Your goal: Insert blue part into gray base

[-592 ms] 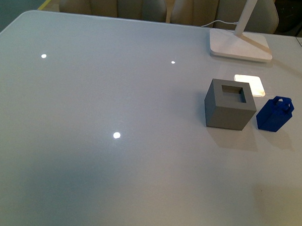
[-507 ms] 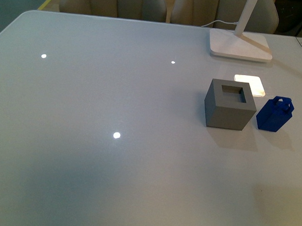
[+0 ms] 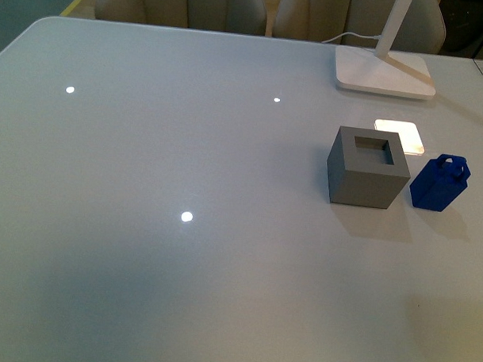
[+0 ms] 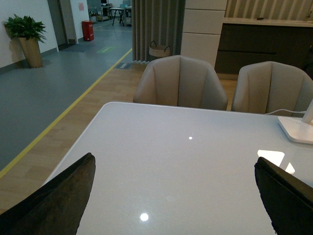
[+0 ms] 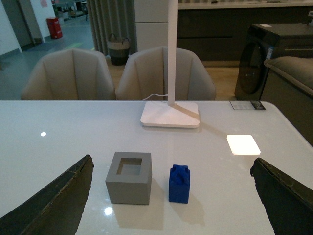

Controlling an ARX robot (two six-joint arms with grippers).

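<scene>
Blue part (image 3: pixel 439 186) beside gray base (image 3: pixel 365 189), glossy white table (image 3: pixel 147 146), beige chairs (image 4: pixel 180 83), both jaws spread

The gray base (image 3: pixel 368 177) sits on the table (image 3: pixel 182 290), toward its right side. The blue part (image 3: pixel 438 185) stands just to its right, not touching. Behind both, near the far edge, rests a lamp base (image 3: pixel 384 75), with chairs (image 3: pixel 184 6) beyond the table.
</scene>
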